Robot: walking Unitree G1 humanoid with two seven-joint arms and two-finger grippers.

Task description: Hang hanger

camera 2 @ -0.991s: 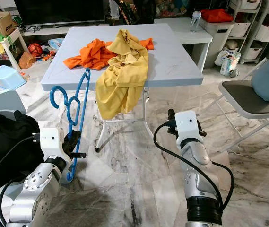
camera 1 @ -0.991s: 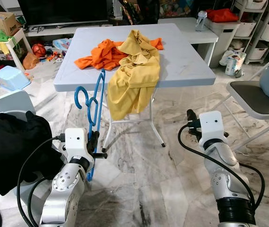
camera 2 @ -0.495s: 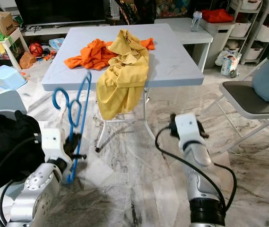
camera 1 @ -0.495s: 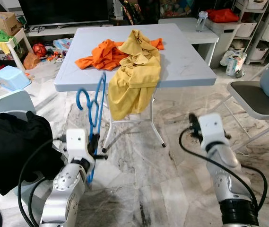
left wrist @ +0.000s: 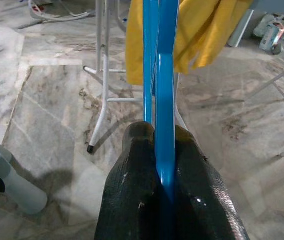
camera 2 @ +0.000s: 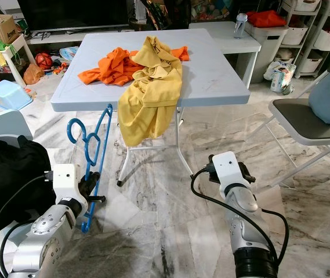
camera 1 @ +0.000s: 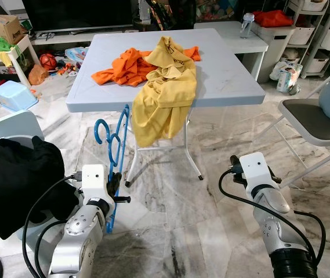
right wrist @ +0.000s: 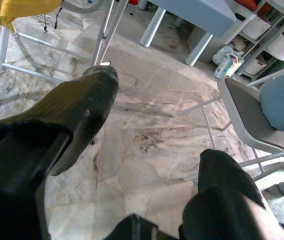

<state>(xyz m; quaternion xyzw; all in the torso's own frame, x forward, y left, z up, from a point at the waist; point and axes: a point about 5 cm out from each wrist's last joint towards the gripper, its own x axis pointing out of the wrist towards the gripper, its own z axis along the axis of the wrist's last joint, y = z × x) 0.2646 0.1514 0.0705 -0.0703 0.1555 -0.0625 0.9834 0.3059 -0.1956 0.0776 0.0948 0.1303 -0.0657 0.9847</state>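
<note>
Left gripper (left wrist: 164,165) had its fingers (left wrist: 132,170) pinched tight on one shoulder arm of the blue hanger (camera 1: 117,145); the hanger rose upright from between them, hook (camera 1: 102,124) up and beyond the fingertips, just short of the table (camera 1: 222,69) edge. The yellow shirt (camera 1: 167,92) hung off that edge, just past the hanger. Right gripper (right wrist: 151,160) was spread wide and held nothing, pointing at bare floor (right wrist: 146,150).

Risks, my read: the grip sat on one shoulder arm, toward its end, so the hanger could pivot or slip when swung. The hook could also snag the shirt and drag it off. No rail was visible to hang it on.
</note>
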